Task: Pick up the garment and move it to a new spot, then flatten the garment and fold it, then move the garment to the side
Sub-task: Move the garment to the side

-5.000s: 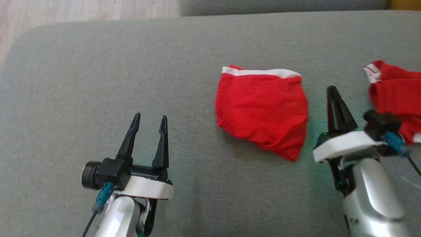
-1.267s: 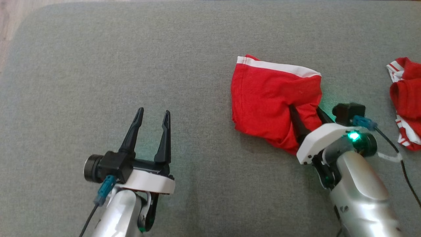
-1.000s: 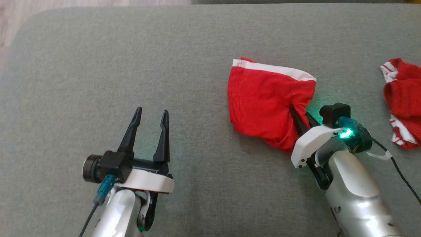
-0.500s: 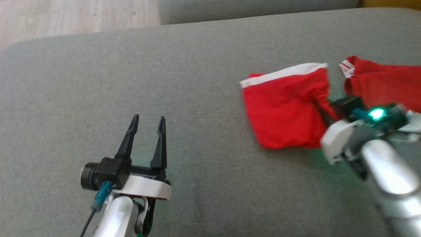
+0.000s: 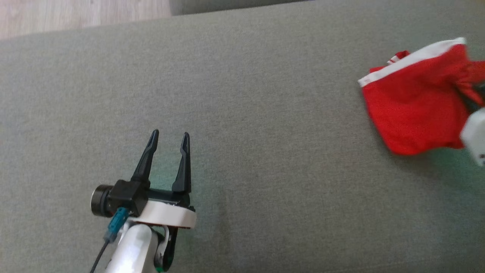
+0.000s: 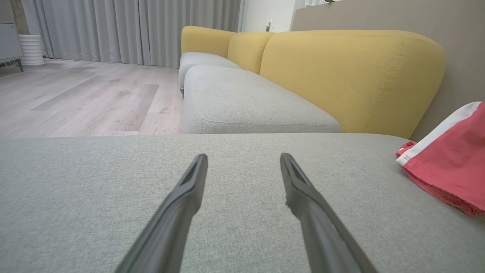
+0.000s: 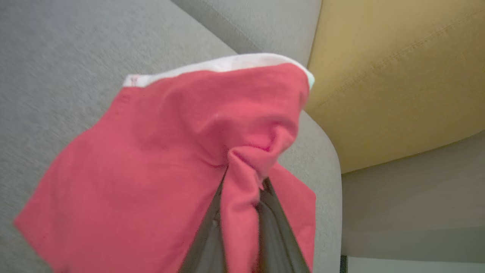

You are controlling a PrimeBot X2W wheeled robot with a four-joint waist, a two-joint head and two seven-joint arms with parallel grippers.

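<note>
Carrying the cloth aside looked to be the step in hand: the right pincer [image 7: 244, 187] was clamped on a bunched fold of the red cotton garment with a white band [image 7: 159, 151]. The rest of the cloth spread ahead and left of its fingers over the grey woven sofa cushion [image 7: 57, 57], with the yellow upholstered backrest [image 7: 398, 76] beyond. The left pincer [image 5: 169, 134] stood spread with nothing between its fingers, well apart from the garment. Since the cloth looked folded, the next move probably called for lowering it flat near the cushion's end, then releasing without pulling the fold loose.
</note>
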